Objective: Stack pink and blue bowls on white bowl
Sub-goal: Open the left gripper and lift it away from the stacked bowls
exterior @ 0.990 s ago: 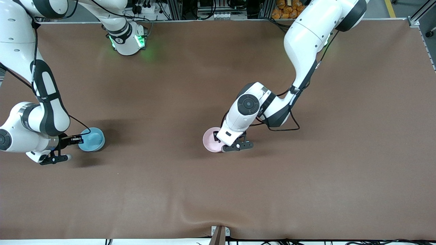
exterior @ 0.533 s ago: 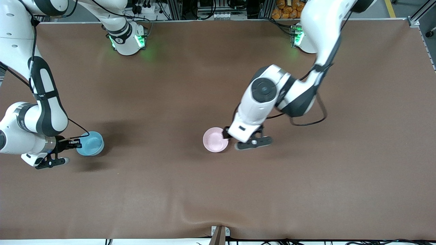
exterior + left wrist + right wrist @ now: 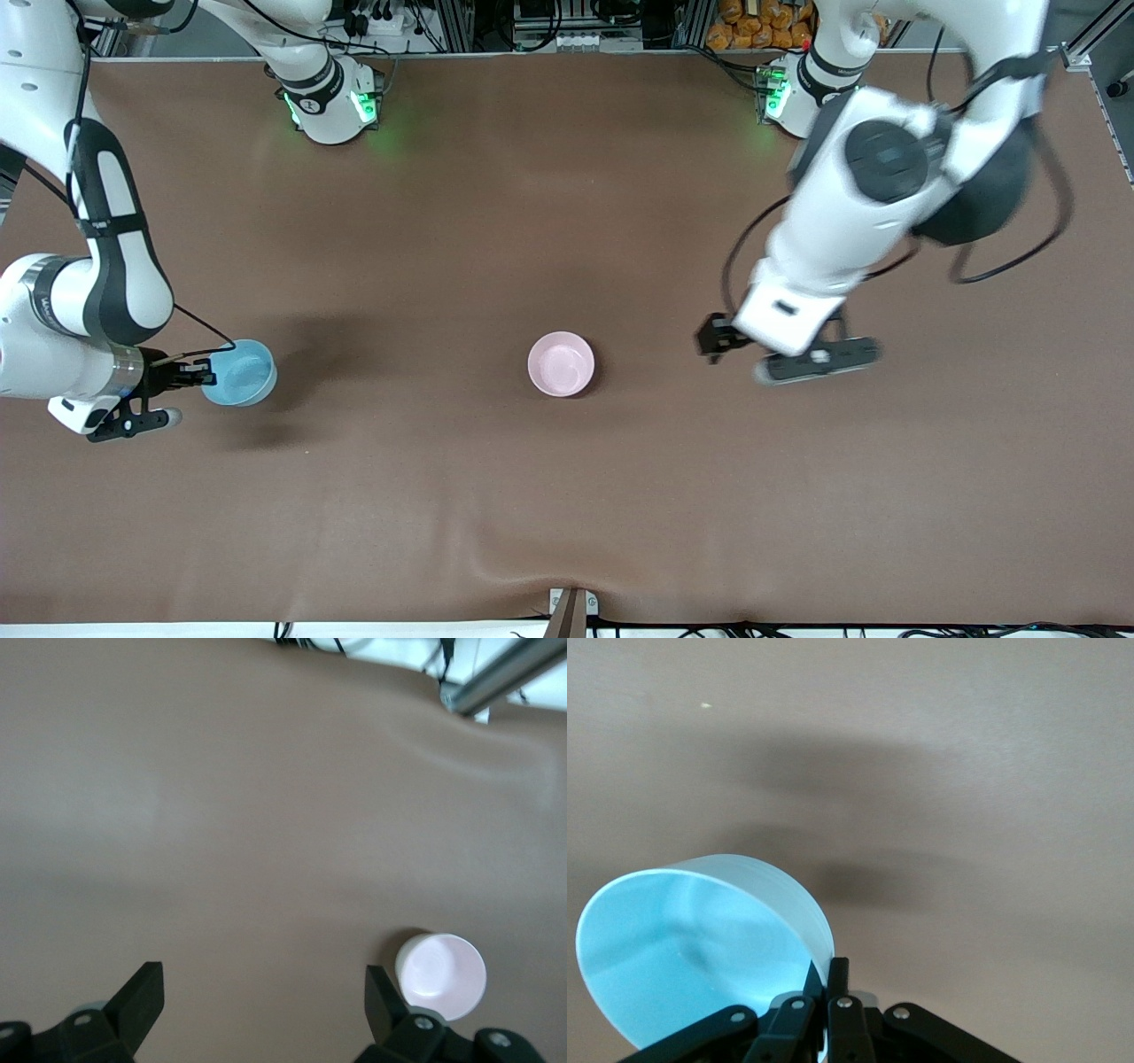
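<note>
At the middle of the brown table [image 3: 567, 496], somewhat toward the edge nearest the front camera: one pale pink bowl [image 3: 561, 364], upright, mouth up, standing alone. In the left wrist view its outer wall reads white below the pink inside, so whether it sits nested in a white bowl cannot be told.

Over the table toward the left arm's end, well apart from the pink bowl: the left gripper [image 3: 778, 353], raised, fingers spread wide with nothing between them. Its two black fingertips [image 3: 142, 992] show far apart in the left wrist view, the pink bowl [image 3: 441, 975] lying past one of them.

At the right arm's end of the table, close to that edge: one light blue bowl [image 3: 239, 372], tilted, held up by its rim. The right gripper [image 3: 197, 374] has its fingers pinched together on the rim [image 3: 824, 957]; the bowl's shadow falls on the table beneath.
</note>
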You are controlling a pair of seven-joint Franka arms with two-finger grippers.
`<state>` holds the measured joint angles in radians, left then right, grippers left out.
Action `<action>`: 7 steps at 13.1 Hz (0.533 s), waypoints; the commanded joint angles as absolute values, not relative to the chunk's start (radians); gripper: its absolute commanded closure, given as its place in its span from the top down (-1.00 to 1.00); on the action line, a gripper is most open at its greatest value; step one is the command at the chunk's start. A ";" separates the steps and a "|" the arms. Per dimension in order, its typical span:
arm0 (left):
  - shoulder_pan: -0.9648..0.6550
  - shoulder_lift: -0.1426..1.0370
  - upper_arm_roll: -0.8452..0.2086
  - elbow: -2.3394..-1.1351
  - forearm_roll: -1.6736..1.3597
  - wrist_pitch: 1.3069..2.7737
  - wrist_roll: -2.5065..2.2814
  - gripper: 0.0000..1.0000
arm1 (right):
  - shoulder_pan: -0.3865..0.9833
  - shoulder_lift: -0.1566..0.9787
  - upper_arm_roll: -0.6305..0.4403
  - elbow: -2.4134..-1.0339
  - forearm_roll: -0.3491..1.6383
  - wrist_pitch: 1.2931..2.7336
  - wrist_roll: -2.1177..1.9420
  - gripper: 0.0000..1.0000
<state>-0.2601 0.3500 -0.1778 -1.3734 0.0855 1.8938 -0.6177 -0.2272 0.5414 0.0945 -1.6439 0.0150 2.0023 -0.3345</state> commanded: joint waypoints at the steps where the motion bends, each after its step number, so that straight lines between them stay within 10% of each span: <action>1: -0.190 0.253 -0.186 -1.399 0.104 1.849 -0.479 1.00 | -0.222 0.502 0.136 -1.658 0.021 1.956 -0.234 -1.00; 7: -0.078 0.094 -0.192 -1.446 0.065 1.677 -0.325 1.00 | -0.224 0.486 0.280 -1.658 0.020 1.934 0.026 -1.00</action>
